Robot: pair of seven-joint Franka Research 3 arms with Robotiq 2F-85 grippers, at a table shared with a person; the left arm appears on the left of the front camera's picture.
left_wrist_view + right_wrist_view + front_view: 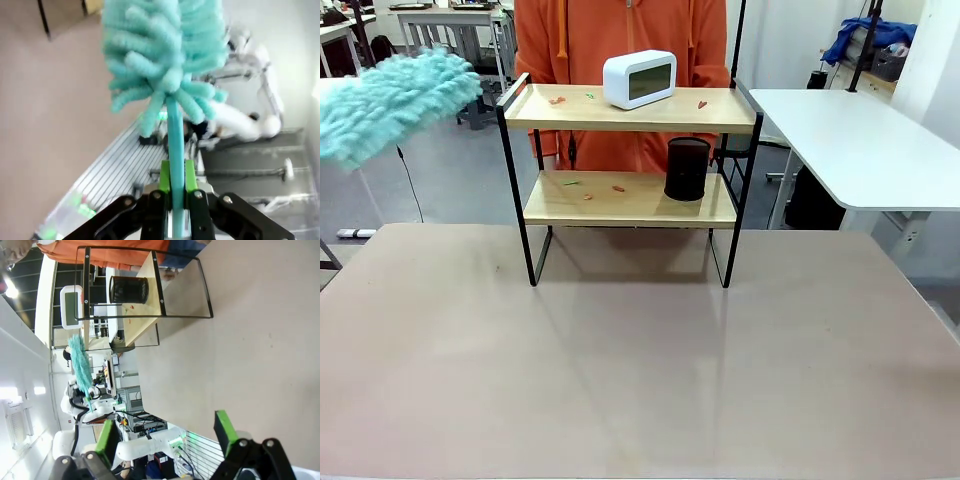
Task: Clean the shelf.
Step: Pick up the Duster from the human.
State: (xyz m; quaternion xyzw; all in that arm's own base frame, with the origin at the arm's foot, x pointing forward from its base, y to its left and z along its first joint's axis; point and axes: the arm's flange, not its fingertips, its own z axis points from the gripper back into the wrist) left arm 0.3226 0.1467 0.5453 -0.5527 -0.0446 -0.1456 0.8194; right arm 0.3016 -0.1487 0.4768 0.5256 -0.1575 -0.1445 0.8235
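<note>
The shelf (630, 112) stands at the far middle of the table, a black frame with two wooden boards. Small orange and green scraps (556, 99) lie on both boards. A white clock (638, 78) sits on the top board and a black cylinder (687, 168) on the lower one. A fluffy teal duster (395, 100) hovers up left of the shelf, clear of it. My left gripper (175, 181) is shut on the duster's handle (175, 145). My right gripper (165, 435) is open and holds nothing, far from the shelf (145, 285).
A person in an orange hoodie (620, 40) stands right behind the shelf. A white table (860, 140) stands at the back right. The brown tabletop (640, 360) stretches wide in front of the shelf.
</note>
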